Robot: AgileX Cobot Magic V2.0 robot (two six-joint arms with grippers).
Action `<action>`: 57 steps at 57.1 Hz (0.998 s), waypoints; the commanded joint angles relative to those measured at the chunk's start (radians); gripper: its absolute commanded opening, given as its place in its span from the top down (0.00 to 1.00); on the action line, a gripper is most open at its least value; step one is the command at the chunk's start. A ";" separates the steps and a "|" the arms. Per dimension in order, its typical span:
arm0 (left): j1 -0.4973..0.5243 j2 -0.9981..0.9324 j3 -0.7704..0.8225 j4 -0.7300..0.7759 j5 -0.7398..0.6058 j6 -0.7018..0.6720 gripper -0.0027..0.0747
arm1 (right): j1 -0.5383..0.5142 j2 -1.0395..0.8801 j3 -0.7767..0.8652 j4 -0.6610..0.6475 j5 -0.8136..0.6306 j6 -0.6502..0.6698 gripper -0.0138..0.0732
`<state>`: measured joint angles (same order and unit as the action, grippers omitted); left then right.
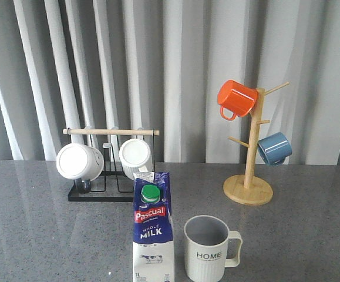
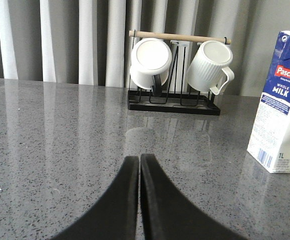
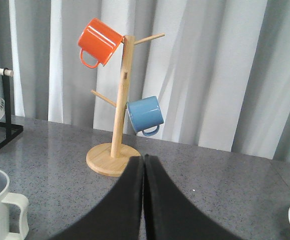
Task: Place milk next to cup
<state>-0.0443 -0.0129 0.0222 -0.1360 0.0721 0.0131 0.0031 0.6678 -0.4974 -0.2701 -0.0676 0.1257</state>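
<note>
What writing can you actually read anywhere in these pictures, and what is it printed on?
"Pascual": red label on the milk carton.
"MILK": white letters on the carton's blue front.
"1L": bottom corner of the carton.
"HOME": black print on the grey-white cup.
The yellow sticker near the carton's top and the small print on its side are too small to read.

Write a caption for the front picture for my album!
Milk carton standing upright beside the HOME cup, near mug racks.
</note>
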 commanded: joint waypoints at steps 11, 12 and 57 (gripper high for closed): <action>0.002 -0.010 -0.014 -0.005 -0.072 -0.007 0.98 | -0.008 -0.002 -0.023 -0.005 -0.072 -0.005 0.85; 0.002 -0.010 -0.014 -0.005 -0.072 -0.007 0.98 | -0.008 -0.002 -0.023 -0.005 -0.072 -0.005 0.85; 0.002 -0.010 -0.014 -0.006 -0.072 -0.007 0.97 | -0.007 -0.238 0.140 0.130 -0.108 -0.144 0.85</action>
<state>-0.0443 -0.0129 0.0222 -0.1360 0.0721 0.0121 0.0031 0.4959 -0.4089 -0.2271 -0.0889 0.0479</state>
